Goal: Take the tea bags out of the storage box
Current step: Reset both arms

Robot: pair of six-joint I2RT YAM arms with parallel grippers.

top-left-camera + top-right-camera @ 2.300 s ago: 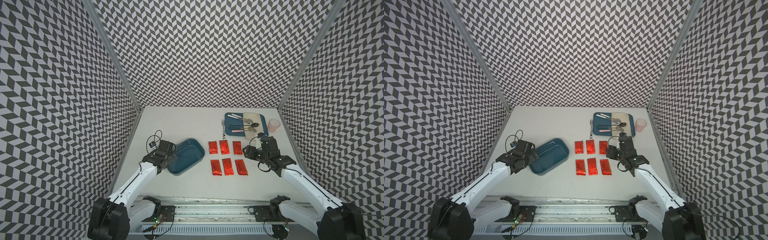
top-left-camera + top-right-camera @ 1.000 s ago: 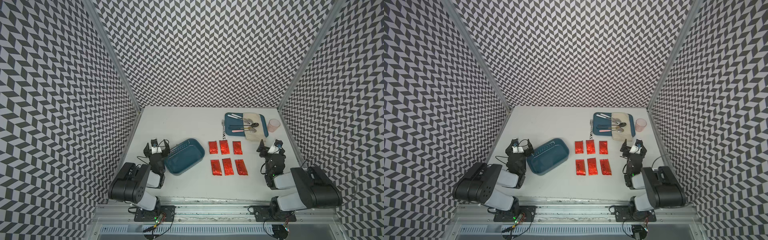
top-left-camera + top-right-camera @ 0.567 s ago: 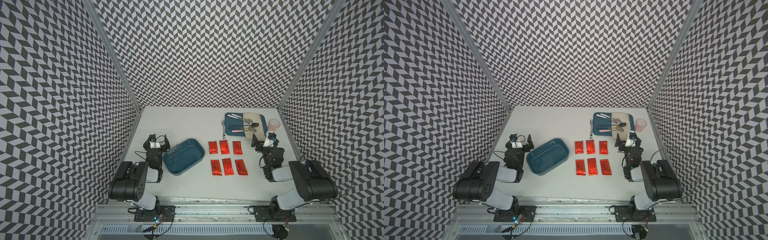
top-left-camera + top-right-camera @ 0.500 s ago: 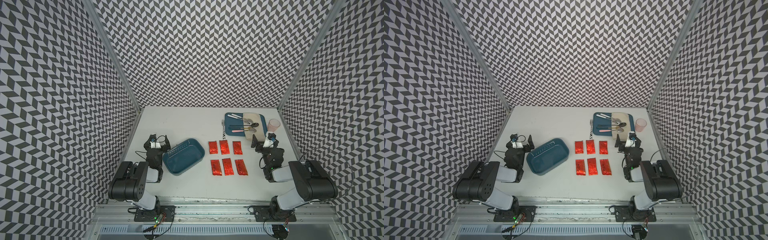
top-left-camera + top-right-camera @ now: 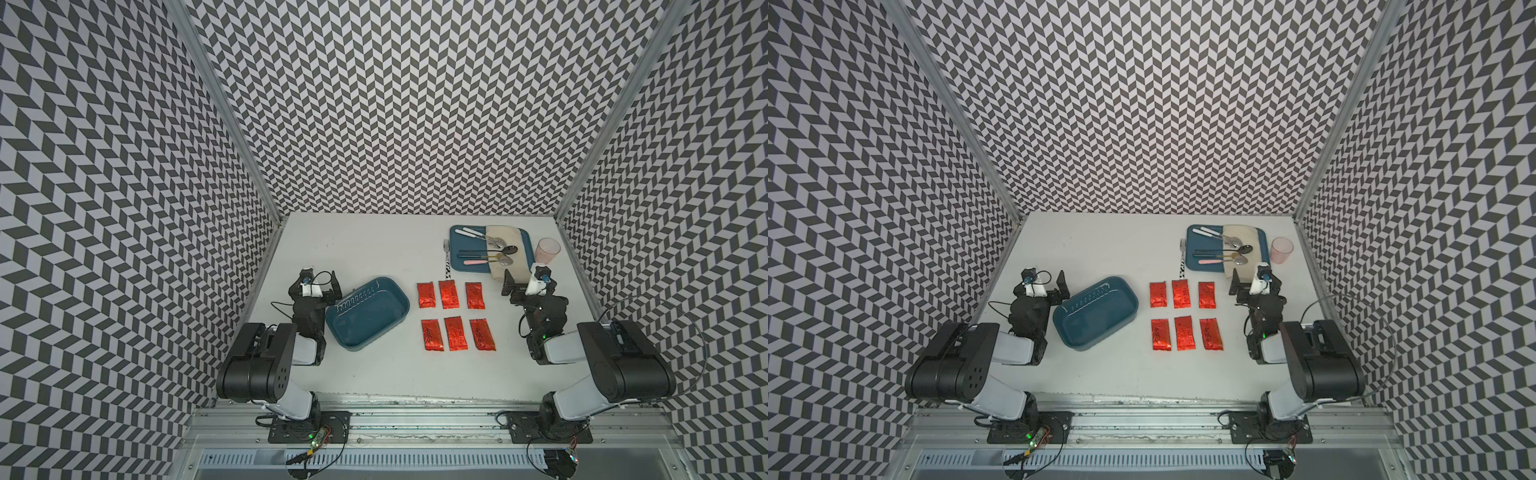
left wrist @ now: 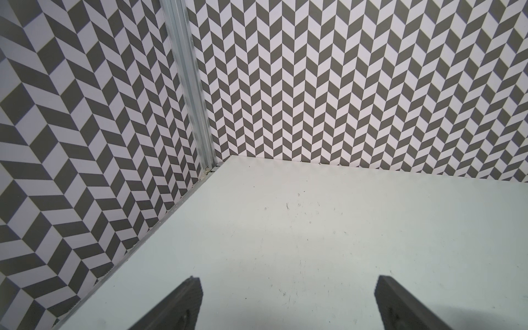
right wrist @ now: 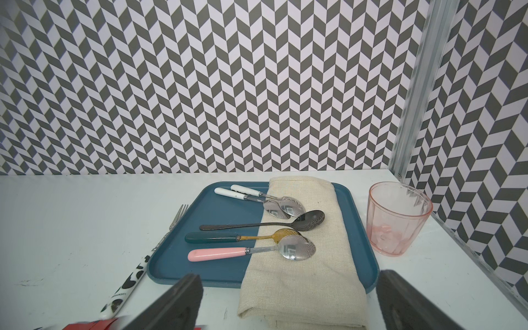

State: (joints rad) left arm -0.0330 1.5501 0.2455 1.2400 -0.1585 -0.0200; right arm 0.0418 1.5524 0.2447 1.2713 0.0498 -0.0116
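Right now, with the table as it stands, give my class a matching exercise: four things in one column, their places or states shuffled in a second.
Things
1. tea bags
2. storage box
3. pink cup
4. fork

Places or states
A. standing beside the tray's right edge
B. flat on the table, two rows of three
C. lying along the tray's left edge
D. empty, next to the left gripper

Pairs: 1-B, 2-D, 3-A, 4-C

The left gripper [image 5: 316,286] has pulled away from the storage box [image 5: 368,318] rim, and the right gripper [image 5: 528,282] from beside the tea bags [image 5: 456,333]. Both now sit raised above the bench, fingers [image 6: 177,305] spread, facing the back wall [image 5: 415,124].
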